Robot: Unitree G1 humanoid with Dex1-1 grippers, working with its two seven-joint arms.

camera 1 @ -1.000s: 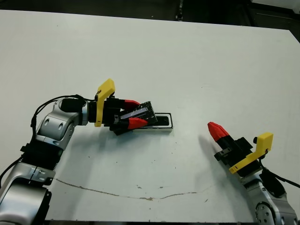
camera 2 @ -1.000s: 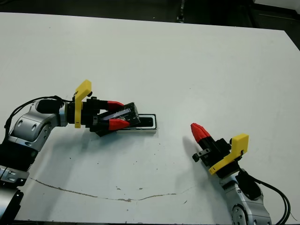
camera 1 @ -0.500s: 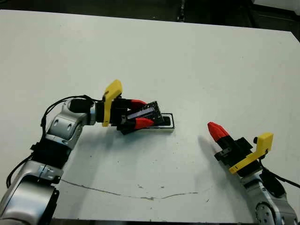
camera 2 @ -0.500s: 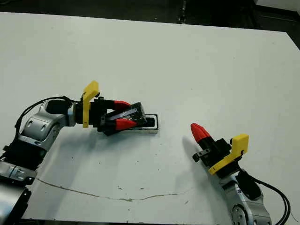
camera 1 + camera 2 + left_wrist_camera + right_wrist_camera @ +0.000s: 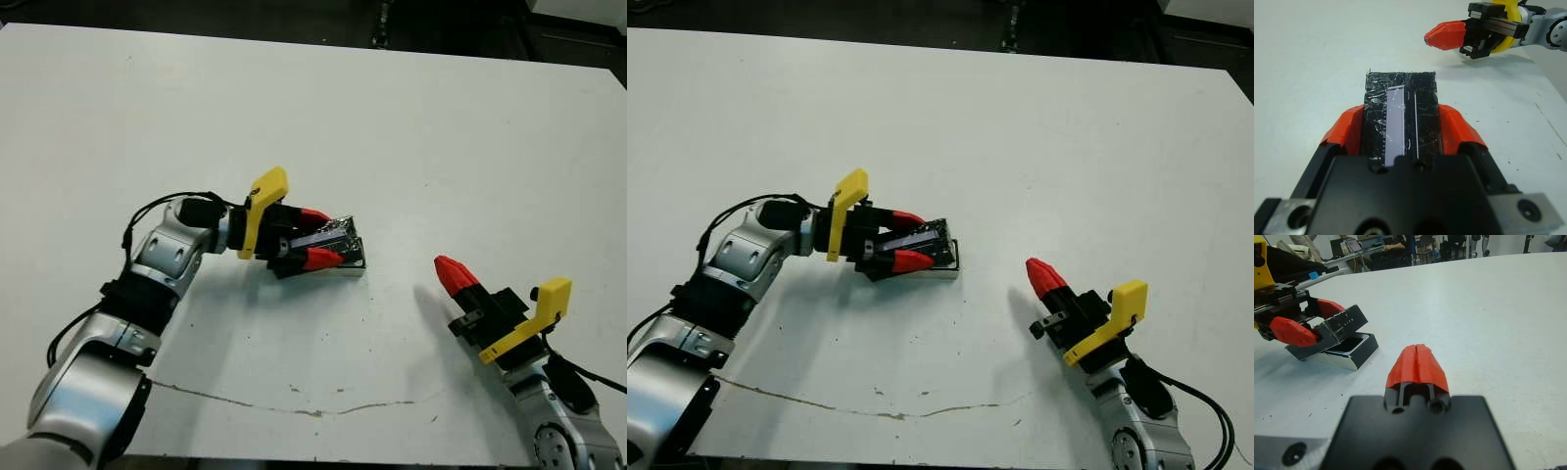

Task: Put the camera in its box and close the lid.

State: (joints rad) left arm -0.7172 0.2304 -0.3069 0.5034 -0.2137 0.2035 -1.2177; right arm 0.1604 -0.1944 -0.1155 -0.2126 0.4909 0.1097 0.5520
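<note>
White desk [image 5: 411, 117] fills your head views, scuffed by a thin brownish line along the near edge, with dark floor beyond the far edge. Your left gripper [image 5: 315, 236] reaches in from the left at mid-desk, its red fingers [image 5: 1347, 129] clamped on the long sides of the lid [image 5: 1400, 115], which you see from the left wrist as a black crinkly rectangle with a pale lavender strip running along it. You are holding the lid tilted over the box [image 5: 1349, 352]: its end nearer your left gripper sits low against the box, the other end is raised, so the box mouth stays partly uncovered at that end. Inside that opening the right wrist view shows a dark shape, but you cannot tell whether it is the camera. The box rests flat on the desk, near the middle. Your right gripper [image 5: 453, 274] is well apart to the right, around mid-desk, its fingers [image 5: 1418, 363] pressed together on nothing. Seated people show faintly beyond the desk in the right wrist view.
</note>
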